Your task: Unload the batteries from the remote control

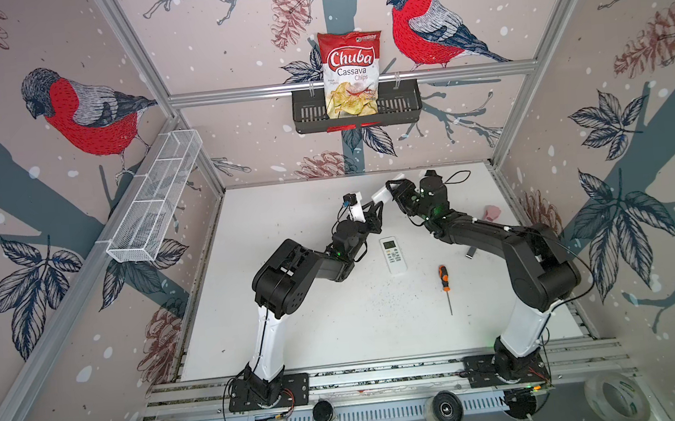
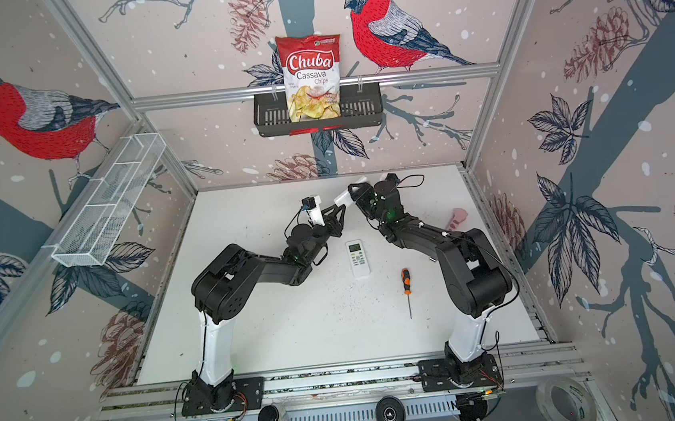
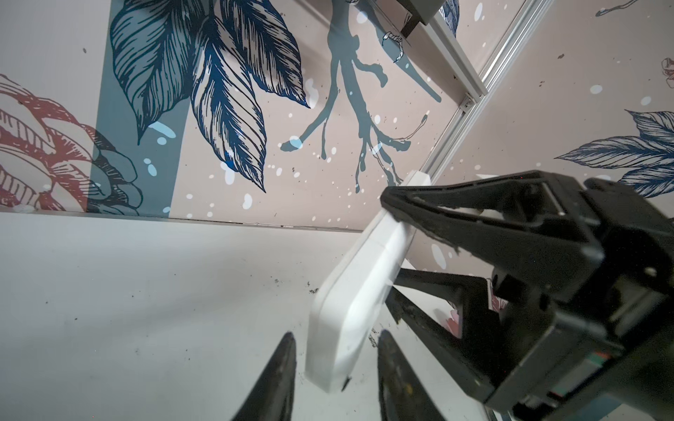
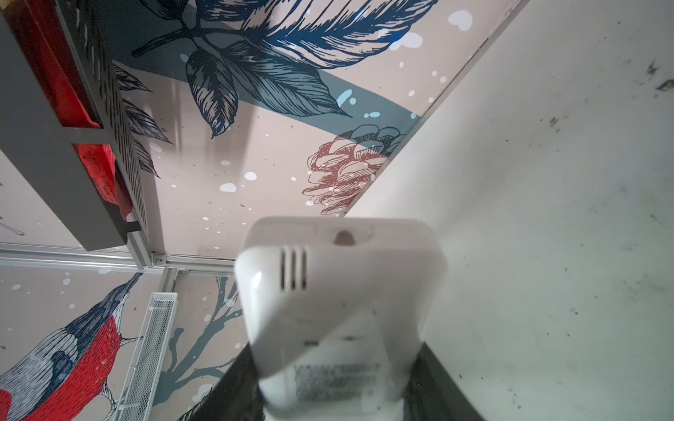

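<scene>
The remote control [image 3: 350, 291] is held above the rear of the table [image 1: 337, 324], clamped by the right gripper [image 3: 390, 248]. The left gripper [image 3: 335, 350] straddles its free end, partly open, gripping nothing. No batteries are visible; removal appears not yet begun.

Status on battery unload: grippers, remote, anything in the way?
Right gripper clamped on held remote, raised off table. Left gripper open, astride its free end. Batteries not in view. Second remote and screwdriver lie apart on table.

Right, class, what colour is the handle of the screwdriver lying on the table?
The screwdriver handle is orange with black, clearest in a top view.
</scene>
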Robot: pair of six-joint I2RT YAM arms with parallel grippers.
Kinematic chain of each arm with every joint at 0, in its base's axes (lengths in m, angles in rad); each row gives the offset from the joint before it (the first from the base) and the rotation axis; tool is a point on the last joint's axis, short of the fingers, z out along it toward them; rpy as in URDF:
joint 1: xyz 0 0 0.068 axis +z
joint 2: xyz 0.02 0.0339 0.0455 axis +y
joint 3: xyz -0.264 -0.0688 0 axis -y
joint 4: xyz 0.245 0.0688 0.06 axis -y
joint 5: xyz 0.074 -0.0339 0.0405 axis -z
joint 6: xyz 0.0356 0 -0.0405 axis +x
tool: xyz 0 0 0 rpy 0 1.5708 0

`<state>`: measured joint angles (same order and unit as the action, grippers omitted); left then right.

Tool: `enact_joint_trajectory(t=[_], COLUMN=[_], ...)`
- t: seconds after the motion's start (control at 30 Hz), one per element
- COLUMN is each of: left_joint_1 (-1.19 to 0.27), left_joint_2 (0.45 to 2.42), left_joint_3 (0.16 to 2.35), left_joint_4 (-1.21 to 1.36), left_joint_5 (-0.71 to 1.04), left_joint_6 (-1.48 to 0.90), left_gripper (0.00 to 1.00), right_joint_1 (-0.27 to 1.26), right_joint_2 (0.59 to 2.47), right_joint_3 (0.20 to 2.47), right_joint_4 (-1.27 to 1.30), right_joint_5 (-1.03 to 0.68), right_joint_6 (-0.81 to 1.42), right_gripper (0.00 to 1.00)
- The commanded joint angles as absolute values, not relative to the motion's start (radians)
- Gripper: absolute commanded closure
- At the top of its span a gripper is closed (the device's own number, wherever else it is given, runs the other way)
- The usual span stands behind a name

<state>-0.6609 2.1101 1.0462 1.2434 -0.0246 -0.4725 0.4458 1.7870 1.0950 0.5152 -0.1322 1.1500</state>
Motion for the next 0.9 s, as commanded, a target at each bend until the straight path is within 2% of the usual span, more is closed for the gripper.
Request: enact_joint_trajectory(t=[0.0, 0.23, 0.37, 0.77, 0.87], left_joint_1=[-0.661, -0.661, -0.661, -0.654, -0.643], left_joint_2=[2.124, 2.133, 2.127, 2.115, 2.118], left_joint_3=[1.057, 1.078, 1.075, 1.032, 1.006], left_joint_4=[1.266, 1.241, 1.230, 1.264, 1.309], left_joint_5=[-0.011, -0.002, -0.007, 0.009, 0.037], left_joint_6=[-0.483, -0.476, -0.472, -0.488, -0.506], left_gripper=[0.65, 0.73, 0.87, 0.84, 0.80], right_joint_1=[0.450, 0.457, 0.458, 0.451, 0.440], right_joint_2=[1.800, 1.818, 1.816, 1.819, 1.826], right_joint_3=[1.096, 1.095, 1.098, 1.109, 1.126], right_joint_4=[0.561, 0.562, 0.558, 0.543, 0.531], right_joint_5=[-0.155, -0.177, -0.176, -0.209, -0.247], right_joint_6=[1.159, 1.172, 1.172, 1.166, 1.160], right_gripper=[0.78, 0.78, 0.79, 0.79, 0.79])
